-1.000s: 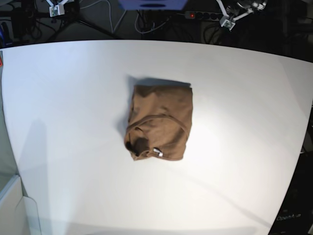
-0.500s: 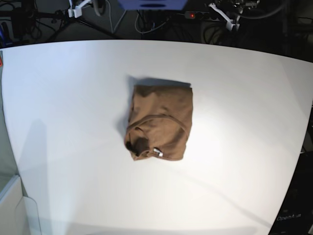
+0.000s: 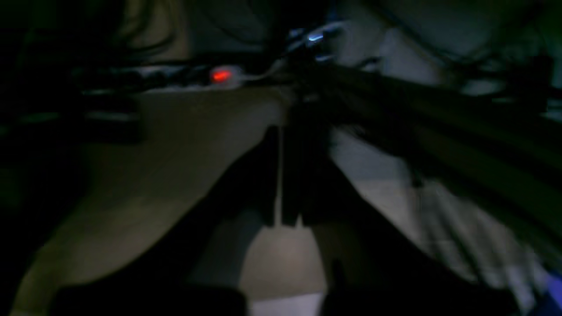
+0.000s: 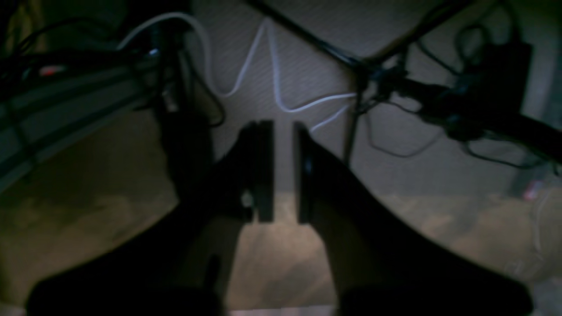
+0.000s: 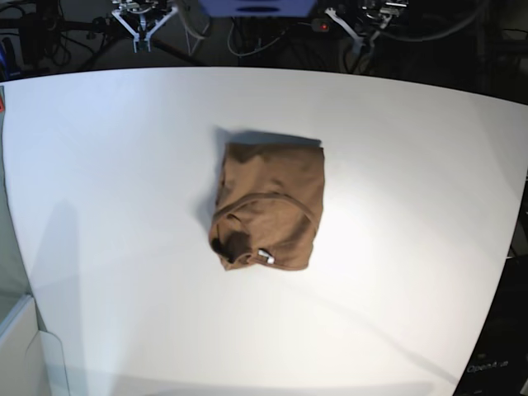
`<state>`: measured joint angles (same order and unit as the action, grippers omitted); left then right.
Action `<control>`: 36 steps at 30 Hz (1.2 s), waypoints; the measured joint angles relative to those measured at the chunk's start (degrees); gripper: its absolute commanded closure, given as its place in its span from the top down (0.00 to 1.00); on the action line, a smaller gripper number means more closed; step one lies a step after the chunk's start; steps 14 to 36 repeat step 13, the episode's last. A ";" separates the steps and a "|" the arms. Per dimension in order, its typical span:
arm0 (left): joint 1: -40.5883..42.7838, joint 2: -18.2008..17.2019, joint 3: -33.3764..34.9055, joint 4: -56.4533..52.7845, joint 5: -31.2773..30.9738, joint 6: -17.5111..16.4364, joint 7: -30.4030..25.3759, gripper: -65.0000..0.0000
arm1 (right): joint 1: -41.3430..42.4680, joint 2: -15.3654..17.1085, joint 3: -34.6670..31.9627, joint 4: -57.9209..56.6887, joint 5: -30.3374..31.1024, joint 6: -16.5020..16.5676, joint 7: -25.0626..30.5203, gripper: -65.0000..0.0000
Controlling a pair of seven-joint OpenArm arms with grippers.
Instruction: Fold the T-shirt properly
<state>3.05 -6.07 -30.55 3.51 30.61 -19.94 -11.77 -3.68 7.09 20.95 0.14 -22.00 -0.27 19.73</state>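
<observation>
The tan-brown T-shirt (image 5: 270,206) lies folded into a compact rectangle in the middle of the white table (image 5: 412,165), its collar and small white tag at the near end. Both grippers hang beyond the table's far edge, well away from the shirt. My right gripper (image 5: 142,37) (image 4: 283,127) is at the top left, open by a narrow gap, with nothing between its fingers. At the top right, my left gripper (image 5: 356,40) (image 3: 281,131) is shut and empty. Neither wrist view shows the shirt.
Behind the table, the dark floor holds a power strip with a red light (image 5: 323,25) (image 3: 221,75), stands and tangled cables, including a white cable (image 4: 272,66). A pale box edge (image 5: 21,330) sits at the table's near left.
Both grippers have swung inward along the far edge, towards each other. The right gripper's fingers have kept about the same narrow gap. The T-shirt has not moved.
</observation>
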 measured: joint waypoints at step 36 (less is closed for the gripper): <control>-1.92 0.83 -0.09 -0.13 -0.17 0.76 3.02 0.03 | 0.20 -0.17 1.60 1.31 0.00 0.20 -0.28 0.21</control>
